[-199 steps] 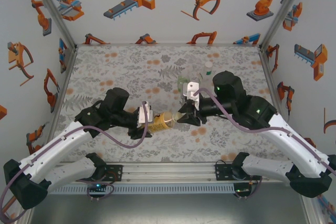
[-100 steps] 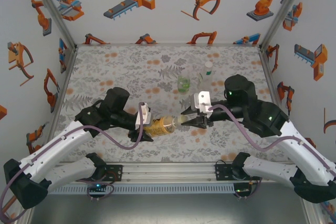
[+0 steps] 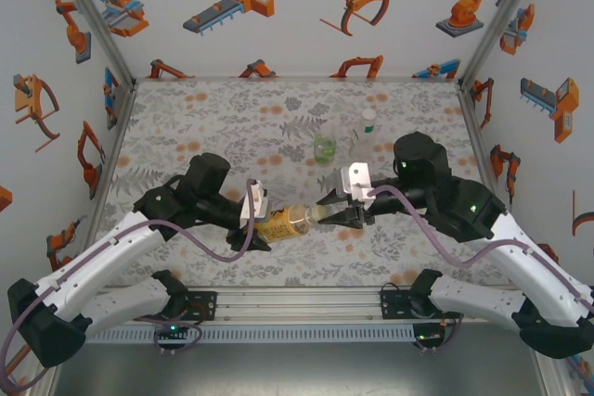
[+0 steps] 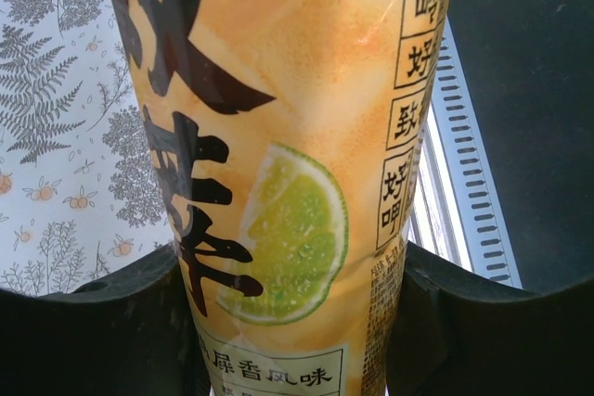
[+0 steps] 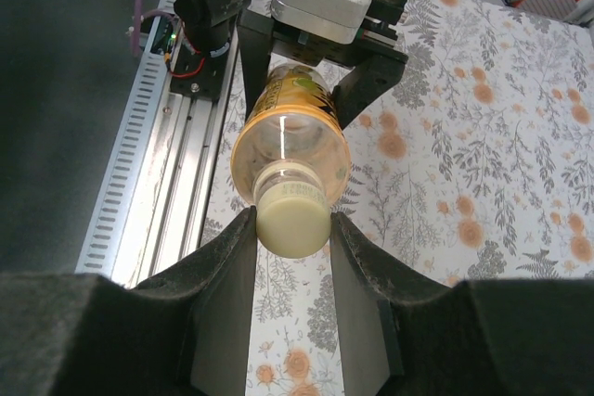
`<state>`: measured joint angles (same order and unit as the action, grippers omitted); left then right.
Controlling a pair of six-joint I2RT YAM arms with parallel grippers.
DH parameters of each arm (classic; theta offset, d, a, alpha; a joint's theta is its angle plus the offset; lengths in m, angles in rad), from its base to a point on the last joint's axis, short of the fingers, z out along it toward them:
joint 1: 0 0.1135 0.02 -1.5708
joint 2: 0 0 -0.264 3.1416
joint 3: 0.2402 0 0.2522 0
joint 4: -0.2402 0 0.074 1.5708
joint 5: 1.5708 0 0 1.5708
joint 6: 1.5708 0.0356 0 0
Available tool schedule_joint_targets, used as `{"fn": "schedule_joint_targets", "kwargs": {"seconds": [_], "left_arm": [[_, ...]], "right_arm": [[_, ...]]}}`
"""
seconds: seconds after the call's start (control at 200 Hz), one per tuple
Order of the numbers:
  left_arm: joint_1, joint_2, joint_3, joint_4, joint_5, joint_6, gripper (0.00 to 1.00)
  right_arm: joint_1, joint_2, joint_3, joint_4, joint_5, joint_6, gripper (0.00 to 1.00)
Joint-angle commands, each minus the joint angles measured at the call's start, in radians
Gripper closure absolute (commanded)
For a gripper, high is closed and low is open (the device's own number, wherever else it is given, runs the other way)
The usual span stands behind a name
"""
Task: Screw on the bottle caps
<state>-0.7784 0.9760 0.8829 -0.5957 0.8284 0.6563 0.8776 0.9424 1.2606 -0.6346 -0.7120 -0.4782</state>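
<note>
Overhead first: the amber bottle [image 3: 283, 223] is held lying sideways over the table [image 3: 186, 127], just below frame centre, between both arms. The left gripper [image 3: 259, 226] is pinched on its labelled body. The right gripper [image 3: 327, 217] is closed on the cap [image 3: 319, 218] at the neck end. A green-tinted bottle [image 3: 325, 147] & a slim bottle [image 3: 368, 125] are stood upright, upper right of centre, well apart from both grippers. Left wrist view: the orange lime-print label is seen close up, mid-frame, w/ both fingers [image 4: 102, 322] pressed against the bottle's sides at the bottom edge. Right wrist view: the pale yellow cap [image 5: 292, 220] is seen end-on, centre frame, clamped between the two black fingers [image 5: 223, 275]. Whether the threads are fully seated can't be told. Handling, as judged: the thin plastic wall prob. gives under a hard squeeze, and the label film is prob. slick, so body slip during twisting is the risk. No weight seems to be added by liquid. The cap is small & stiff, so it is best taken by its sides and the bottle by mid-body.
</note>
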Motion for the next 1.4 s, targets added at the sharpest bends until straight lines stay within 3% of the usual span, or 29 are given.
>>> {"fn": "schedule_joint_targets", "kwargs": {"seconds": [0.0, 0.606, 0.821, 1.026, 1.222, 1.397], "left_arm": [[-0.002, 0.006, 0.038, -0.003, 0.035, -0.012, 1.00], [0.008, 0.000, 0.034, 0.023, 0.036, -0.042, 1.00], [0.016, -0.014, 0.027, 0.051, 0.022, -0.067, 1.00], [0.022, -0.037, 0.012, 0.078, -0.026, -0.069, 1.00], [0.022, -0.068, -0.010, 0.111, -0.084, -0.072, 1.00], [0.021, -0.070, -0.018, 0.132, -0.157, -0.081, 1.00]], "right_arm": [[0.003, 0.008, -0.008, 0.033, -0.014, 0.006, 1.00], [0.004, 0.024, -0.020, 0.040, 0.005, 0.026, 1.00], [0.004, 0.021, -0.044, 0.078, 0.061, 0.118, 1.00], [0.003, 0.011, -0.110, 0.190, 0.127, 0.378, 1.00], [0.004, -0.033, -0.208, 0.374, 0.267, 0.796, 1.00], [0.003, -0.021, -0.243, 0.396, 0.395, 1.180, 1.00]]}}
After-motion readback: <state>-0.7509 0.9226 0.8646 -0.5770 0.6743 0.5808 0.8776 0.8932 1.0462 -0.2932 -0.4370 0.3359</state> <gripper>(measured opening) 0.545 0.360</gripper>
